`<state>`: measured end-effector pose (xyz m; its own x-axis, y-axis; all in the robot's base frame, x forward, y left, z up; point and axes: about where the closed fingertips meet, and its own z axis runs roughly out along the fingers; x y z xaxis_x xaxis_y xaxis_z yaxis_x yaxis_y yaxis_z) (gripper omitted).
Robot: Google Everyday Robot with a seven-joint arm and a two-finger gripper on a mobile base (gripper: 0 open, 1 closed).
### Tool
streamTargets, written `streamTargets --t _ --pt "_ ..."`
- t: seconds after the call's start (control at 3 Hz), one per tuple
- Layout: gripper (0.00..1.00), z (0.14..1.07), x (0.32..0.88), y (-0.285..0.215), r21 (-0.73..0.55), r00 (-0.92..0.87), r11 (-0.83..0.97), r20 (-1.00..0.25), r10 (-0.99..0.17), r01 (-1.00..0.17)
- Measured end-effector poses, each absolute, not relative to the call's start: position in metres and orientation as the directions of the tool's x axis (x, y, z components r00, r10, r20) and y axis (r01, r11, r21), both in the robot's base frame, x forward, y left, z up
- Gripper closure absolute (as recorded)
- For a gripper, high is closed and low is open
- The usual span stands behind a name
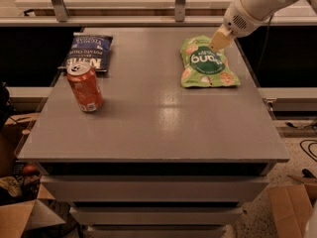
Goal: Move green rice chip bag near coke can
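Note:
The green rice chip bag [208,63] lies flat at the back right of the grey table [163,123], logo side up. The coke can [85,88] stands upright at the left of the table, well apart from the bag. My gripper [219,38] hangs from the white arm [250,6] just above the bag's far edge. I see nothing in it.
A dark blue chip bag [89,52] lies flat at the back left, just behind the can. Cardboard boxes sit on the floor at the lower left [20,217] and lower right [290,207]. A rail with posts runs behind the table.

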<state>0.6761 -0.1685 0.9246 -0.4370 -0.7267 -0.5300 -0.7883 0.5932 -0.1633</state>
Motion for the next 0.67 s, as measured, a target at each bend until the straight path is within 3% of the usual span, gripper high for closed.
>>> streamTargets --t 0.33,0.67 --pt "0.84 0.9417 0.6718 -0.164 -0.185 -0.409 0.581 -0.545 -0.732 -0.792" --pt "0.6 0.944 0.6757 -0.1597 -0.188 -0.409 0.584 -0.548 -0.729 -0.789"
